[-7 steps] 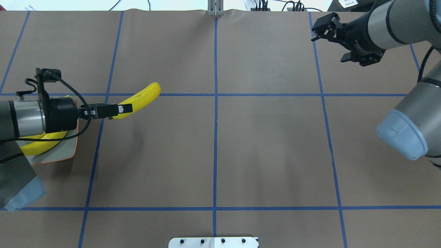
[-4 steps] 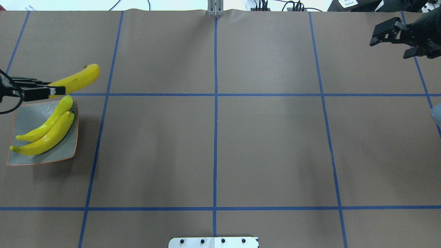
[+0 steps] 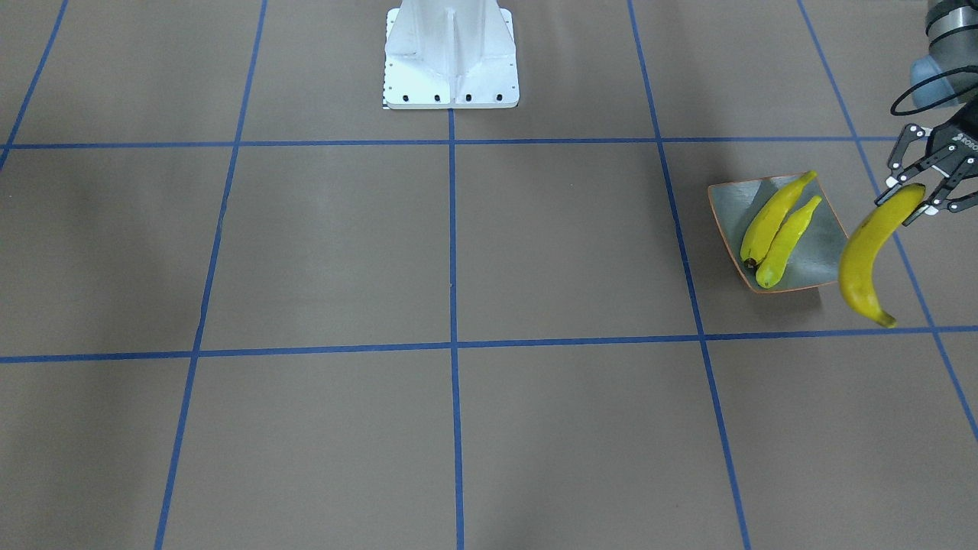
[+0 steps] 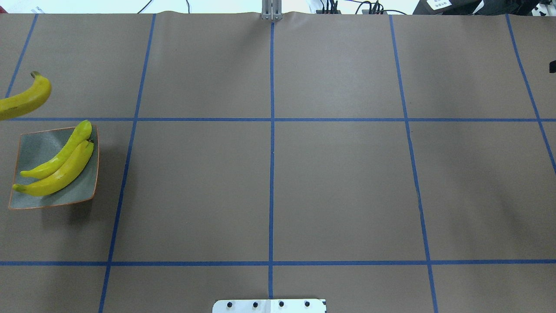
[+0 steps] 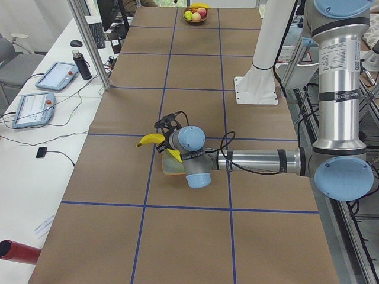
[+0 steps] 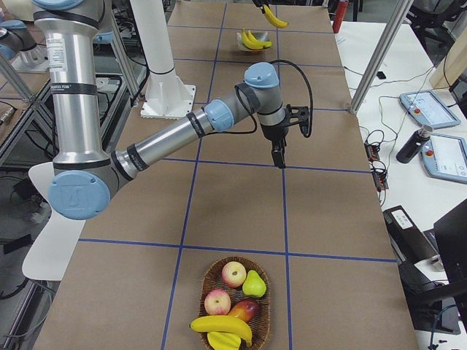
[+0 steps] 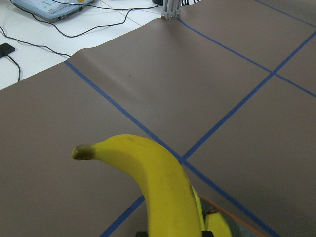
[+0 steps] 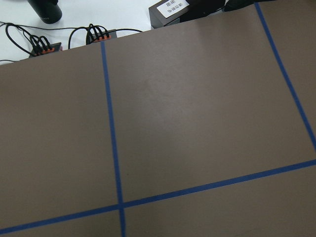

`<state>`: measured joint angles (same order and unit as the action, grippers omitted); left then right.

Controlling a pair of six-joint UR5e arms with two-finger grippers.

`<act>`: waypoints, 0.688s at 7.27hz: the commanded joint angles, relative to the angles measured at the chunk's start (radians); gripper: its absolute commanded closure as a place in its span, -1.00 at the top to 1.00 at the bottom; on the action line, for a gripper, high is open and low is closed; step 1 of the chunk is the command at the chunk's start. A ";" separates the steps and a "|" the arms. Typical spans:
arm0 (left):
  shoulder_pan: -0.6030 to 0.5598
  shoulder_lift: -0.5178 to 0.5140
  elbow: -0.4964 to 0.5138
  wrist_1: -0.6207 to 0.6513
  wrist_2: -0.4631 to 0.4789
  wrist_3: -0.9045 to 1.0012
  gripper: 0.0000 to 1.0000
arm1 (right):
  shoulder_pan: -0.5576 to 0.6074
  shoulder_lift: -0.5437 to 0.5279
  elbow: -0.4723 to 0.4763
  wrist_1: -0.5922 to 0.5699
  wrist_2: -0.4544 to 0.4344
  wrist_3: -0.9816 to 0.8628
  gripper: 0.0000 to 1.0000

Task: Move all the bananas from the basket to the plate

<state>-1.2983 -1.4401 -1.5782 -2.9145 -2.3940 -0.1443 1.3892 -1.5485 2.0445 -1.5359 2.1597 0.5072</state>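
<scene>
We were at the placing step for a third banana: the left gripper point(image 3: 909, 197) was clamped on one end of the held banana point(image 3: 863, 260), which hung clear of the table point(image 4: 347, 174) just beside the plate point(image 3: 821, 248) and, as far as we could judge, not yet over it. Across the plate's middle two bananas point(image 3: 772, 218) lay side by side, touching. The next move, we reckoned, called for carrying the fruit over the plate's bare strip, lowering it parallel to that pair, and letting go low so it would not roll off. The basket point(image 6: 205, 292), well apart at the table's other end, held at least one remaining banana point(image 6: 219, 325) among apples point(image 6: 233, 274) and a pear point(image 6: 254, 284). The right gripper point(image 6: 280, 157) hung over bare table – it was wide open. Nothing blocked the path; only the pair crowded the landing
</scene>
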 commanded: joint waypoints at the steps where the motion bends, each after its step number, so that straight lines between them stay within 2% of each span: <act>1: 0.008 0.084 0.003 0.020 0.076 0.310 -1.00 | 0.121 -0.044 -0.079 0.002 0.076 -0.290 1.00; 2: 0.026 0.108 0.003 0.026 0.114 0.415 -1.00 | 0.186 -0.053 -0.107 -0.001 0.103 -0.387 1.00; 4: 0.104 0.107 0.013 0.027 0.115 0.421 -1.00 | 0.247 -0.064 -0.156 -0.001 0.144 -0.516 1.00; 5: 0.134 0.101 0.017 0.028 0.115 0.416 -1.00 | 0.258 -0.064 -0.159 -0.001 0.153 -0.519 1.00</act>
<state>-1.2085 -1.3350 -1.5665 -2.8880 -2.2821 0.2682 1.6229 -1.6095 1.8994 -1.5366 2.2957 0.0234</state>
